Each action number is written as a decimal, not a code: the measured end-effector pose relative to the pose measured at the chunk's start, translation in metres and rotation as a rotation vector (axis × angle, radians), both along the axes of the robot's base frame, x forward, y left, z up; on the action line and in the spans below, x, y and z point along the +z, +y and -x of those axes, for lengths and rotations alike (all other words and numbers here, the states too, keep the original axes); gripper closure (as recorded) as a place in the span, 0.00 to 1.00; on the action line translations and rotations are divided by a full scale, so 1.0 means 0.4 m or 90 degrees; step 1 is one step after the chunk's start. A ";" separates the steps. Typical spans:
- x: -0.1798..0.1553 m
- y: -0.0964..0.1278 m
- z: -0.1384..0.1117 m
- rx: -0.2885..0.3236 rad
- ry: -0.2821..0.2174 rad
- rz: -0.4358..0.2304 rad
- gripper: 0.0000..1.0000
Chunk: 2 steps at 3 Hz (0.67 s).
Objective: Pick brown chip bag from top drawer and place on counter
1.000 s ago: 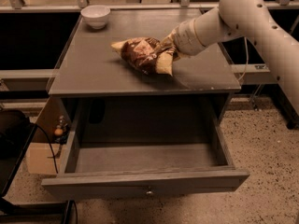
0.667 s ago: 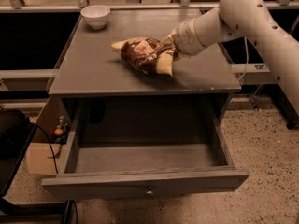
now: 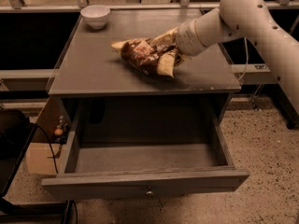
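Observation:
The brown chip bag [image 3: 141, 55] lies crumpled on the counter [image 3: 88, 71], near its middle. My gripper [image 3: 166, 52] is at the bag's right end, reaching in from the right on the pale arm, low over the counter top. The bag's folds hide how the gripper meets it. The top drawer [image 3: 145, 183] stands pulled fully open below the counter, and its inside shows nothing in it. The round knob shows at the middle of the drawer's front panel.
A small white bowl [image 3: 95, 16] stands at the counter's back left corner. A cardboard box [image 3: 39, 155] and a cable lie on the floor left of the cabinet. A rail runs behind the counter. Speckled floor lies to the right.

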<state>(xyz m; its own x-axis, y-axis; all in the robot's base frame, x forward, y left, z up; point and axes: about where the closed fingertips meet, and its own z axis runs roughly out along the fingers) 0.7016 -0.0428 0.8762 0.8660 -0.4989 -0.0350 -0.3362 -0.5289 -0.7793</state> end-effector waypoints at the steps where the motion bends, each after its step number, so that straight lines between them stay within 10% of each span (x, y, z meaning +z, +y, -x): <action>1: 0.000 0.000 0.000 0.000 0.000 0.000 0.00; 2: 0.000 0.000 0.000 0.000 0.000 0.000 0.00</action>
